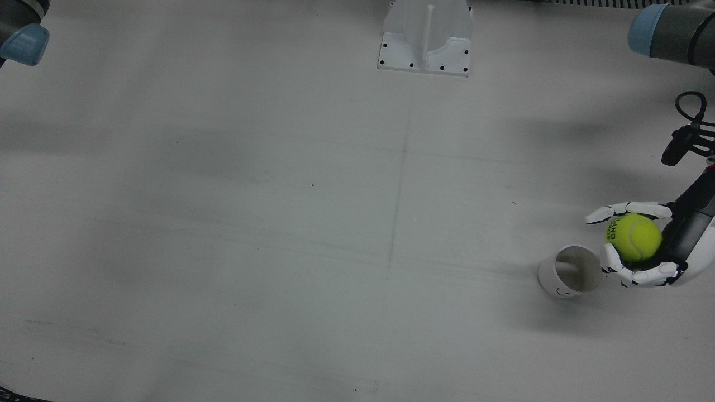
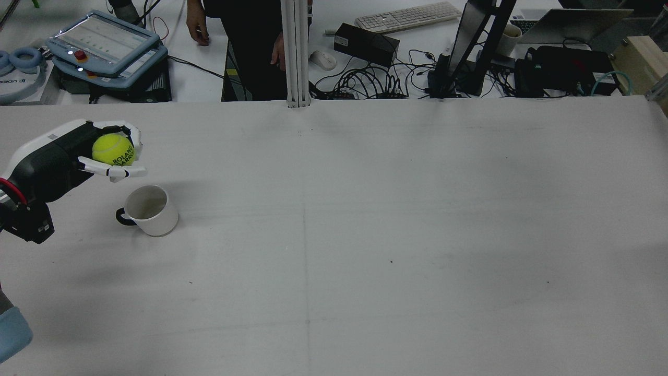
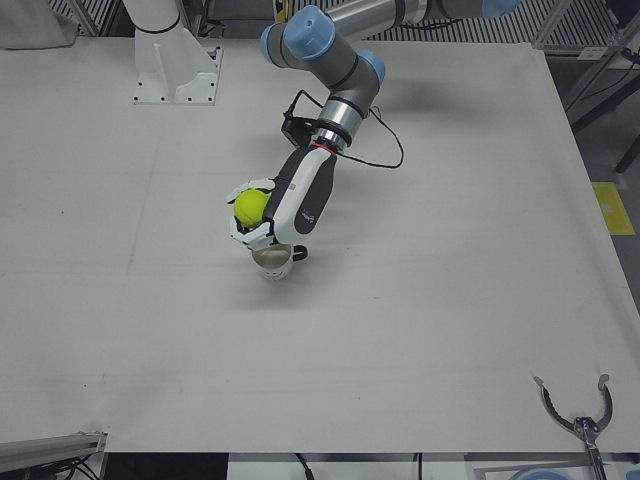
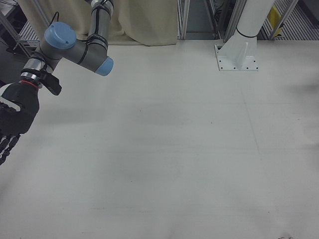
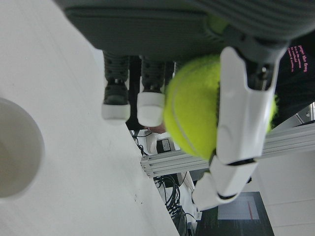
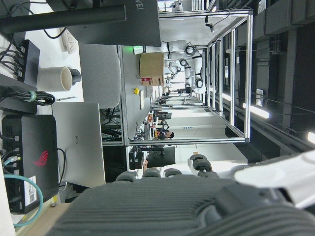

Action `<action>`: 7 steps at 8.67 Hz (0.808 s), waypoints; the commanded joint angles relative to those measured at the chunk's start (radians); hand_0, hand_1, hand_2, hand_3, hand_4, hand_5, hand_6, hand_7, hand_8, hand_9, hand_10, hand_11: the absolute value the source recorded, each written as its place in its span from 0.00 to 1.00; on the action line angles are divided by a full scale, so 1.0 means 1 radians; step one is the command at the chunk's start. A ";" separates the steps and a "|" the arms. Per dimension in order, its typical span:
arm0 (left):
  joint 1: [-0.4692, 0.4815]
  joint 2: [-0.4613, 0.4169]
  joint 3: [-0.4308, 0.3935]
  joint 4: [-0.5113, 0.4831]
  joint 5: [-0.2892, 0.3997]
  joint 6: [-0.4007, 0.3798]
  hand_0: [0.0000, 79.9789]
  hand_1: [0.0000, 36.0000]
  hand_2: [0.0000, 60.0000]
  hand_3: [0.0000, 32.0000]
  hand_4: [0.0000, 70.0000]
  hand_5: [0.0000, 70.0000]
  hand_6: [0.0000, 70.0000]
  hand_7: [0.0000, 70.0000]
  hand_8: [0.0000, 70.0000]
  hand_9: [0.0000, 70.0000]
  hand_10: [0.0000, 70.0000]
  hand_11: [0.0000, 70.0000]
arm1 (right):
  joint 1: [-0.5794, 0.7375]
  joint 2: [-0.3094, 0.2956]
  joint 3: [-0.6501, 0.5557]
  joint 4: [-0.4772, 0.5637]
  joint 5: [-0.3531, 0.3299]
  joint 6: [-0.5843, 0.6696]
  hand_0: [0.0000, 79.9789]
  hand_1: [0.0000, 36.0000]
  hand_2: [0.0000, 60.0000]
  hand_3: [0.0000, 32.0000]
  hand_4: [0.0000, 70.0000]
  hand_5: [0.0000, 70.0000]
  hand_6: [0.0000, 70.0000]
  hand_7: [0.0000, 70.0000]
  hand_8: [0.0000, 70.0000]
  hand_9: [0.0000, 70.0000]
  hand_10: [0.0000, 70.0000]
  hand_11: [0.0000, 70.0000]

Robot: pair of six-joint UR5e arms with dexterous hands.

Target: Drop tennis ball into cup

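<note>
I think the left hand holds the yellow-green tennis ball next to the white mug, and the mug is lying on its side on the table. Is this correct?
Not quite: the white mug with a dark handle stands upright with its opening up, as the rear view shows. The rest holds: the left hand holds the yellow-green tennis ball next to it, above the white table.
</note>
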 commanded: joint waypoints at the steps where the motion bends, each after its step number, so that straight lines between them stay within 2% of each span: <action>1: -0.001 0.003 -0.002 -0.037 0.005 -0.001 0.98 1.00 1.00 0.00 0.19 0.45 0.32 0.41 0.18 0.26 0.15 0.27 | 0.000 0.000 0.000 0.000 0.000 0.000 0.00 0.00 0.00 0.00 0.00 0.00 0.00 0.00 0.00 0.00 0.00 0.00; 2: -0.001 0.004 -0.004 -0.037 0.005 -0.001 0.75 1.00 0.96 0.00 0.03 0.78 0.08 0.23 0.06 0.12 0.08 0.16 | 0.000 0.000 0.000 0.000 0.001 0.000 0.00 0.00 0.00 0.00 0.00 0.00 0.00 0.00 0.00 0.00 0.00 0.00; 3: -0.001 0.004 -0.004 -0.037 0.005 -0.001 0.68 1.00 0.96 0.01 0.00 0.61 0.05 0.18 0.02 0.07 0.05 0.12 | 0.000 0.000 0.000 0.000 0.001 0.000 0.00 0.00 0.00 0.00 0.00 0.00 0.00 0.00 0.00 0.00 0.00 0.00; 4: -0.001 0.004 -0.004 -0.037 0.005 -0.001 0.65 0.97 0.97 0.03 0.00 0.37 0.04 0.15 0.00 0.04 0.04 0.10 | 0.000 0.000 0.000 0.000 0.000 0.000 0.00 0.00 0.00 0.00 0.00 0.00 0.00 0.00 0.00 0.00 0.00 0.00; 5: -0.002 0.004 -0.006 -0.037 0.005 -0.001 0.65 0.97 1.00 0.13 0.00 0.38 0.04 0.13 0.00 0.03 0.03 0.09 | 0.000 0.000 0.000 0.000 0.000 0.000 0.00 0.00 0.00 0.00 0.00 0.00 0.00 0.00 0.00 0.00 0.00 0.00; 6: -0.002 0.004 -0.006 -0.038 0.005 -0.001 0.64 0.95 1.00 0.15 0.00 0.62 0.26 0.11 0.04 0.02 0.03 0.08 | 0.000 0.000 0.000 0.000 0.000 0.000 0.00 0.00 0.00 0.00 0.00 0.00 0.00 0.00 0.00 0.00 0.00 0.00; 7: -0.002 0.007 -0.007 -0.038 0.005 -0.001 0.65 0.95 1.00 0.25 0.00 0.14 0.25 0.11 0.04 0.01 0.03 0.08 | 0.000 0.000 0.000 0.000 0.000 0.000 0.00 0.00 0.00 0.00 0.00 0.00 0.00 0.00 0.00 0.00 0.00 0.00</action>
